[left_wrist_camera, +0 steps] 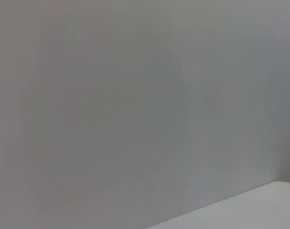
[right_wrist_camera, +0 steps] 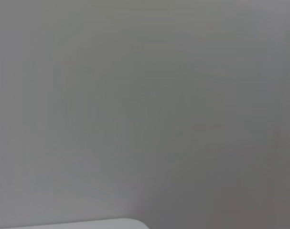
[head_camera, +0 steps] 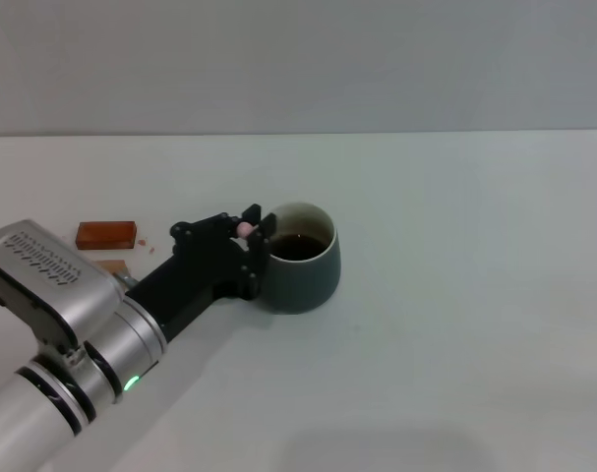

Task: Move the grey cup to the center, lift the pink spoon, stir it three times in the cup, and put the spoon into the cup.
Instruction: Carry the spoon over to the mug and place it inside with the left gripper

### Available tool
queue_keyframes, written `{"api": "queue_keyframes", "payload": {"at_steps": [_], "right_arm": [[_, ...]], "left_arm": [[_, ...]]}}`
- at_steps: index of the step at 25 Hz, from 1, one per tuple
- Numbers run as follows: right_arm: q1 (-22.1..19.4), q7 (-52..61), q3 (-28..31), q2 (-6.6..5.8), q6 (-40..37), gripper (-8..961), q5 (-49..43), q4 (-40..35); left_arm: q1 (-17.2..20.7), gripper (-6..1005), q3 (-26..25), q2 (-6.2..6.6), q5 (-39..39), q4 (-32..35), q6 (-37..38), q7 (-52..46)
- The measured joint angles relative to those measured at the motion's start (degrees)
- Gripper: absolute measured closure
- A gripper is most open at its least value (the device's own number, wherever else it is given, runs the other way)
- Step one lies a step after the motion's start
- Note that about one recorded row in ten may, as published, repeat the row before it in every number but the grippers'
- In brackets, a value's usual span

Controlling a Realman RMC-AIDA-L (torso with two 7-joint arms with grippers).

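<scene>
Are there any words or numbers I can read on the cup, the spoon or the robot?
None can be read. The grey cup is plain, and the pink spoon held by the left gripper shows no writing. The silver arm bears rows of tiny dark marks, too small to read. The reddish-brown block is unmarked.

The grey cup (head_camera: 300,258) stands mid-table (head_camera: 455,295). The left gripper (head_camera: 251,239) is just left of it. A block (head_camera: 106,234) lies farther left.
</scene>
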Motion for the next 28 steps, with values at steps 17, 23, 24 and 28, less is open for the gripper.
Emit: {"api": "queue_keyframes", "payload": {"at_steps": [17, 23, 24, 28], "right_arm": [[0.21, 0.00, 0.00, 0.03, 0.06, 954, -0.05, 0.06], [0.16, 0.00, -0.08, 0.08, 0.09, 954, -0.05, 0.01], [0.16, 0.00, -0.08, 0.08, 0.09, 954, -0.05, 0.01], [0.22, 0.00, -0.39, 0.04, 0.09, 954, -0.05, 0.09]], "left_arm": [[-4.11, 853, -1.52, -1.94, 0.00, 1.67, -1.07, 1.88], [-3.10, 853, 0.77, -1.78, 0.00, 0.43, -0.82, 1.91], [-3.10, 853, 0.77, -1.78, 0.00, 0.43, -0.82, 1.91], [-0.58, 854, 0.44, -1.32, 0.00, -1.05, -0.92, 2.81]]}}
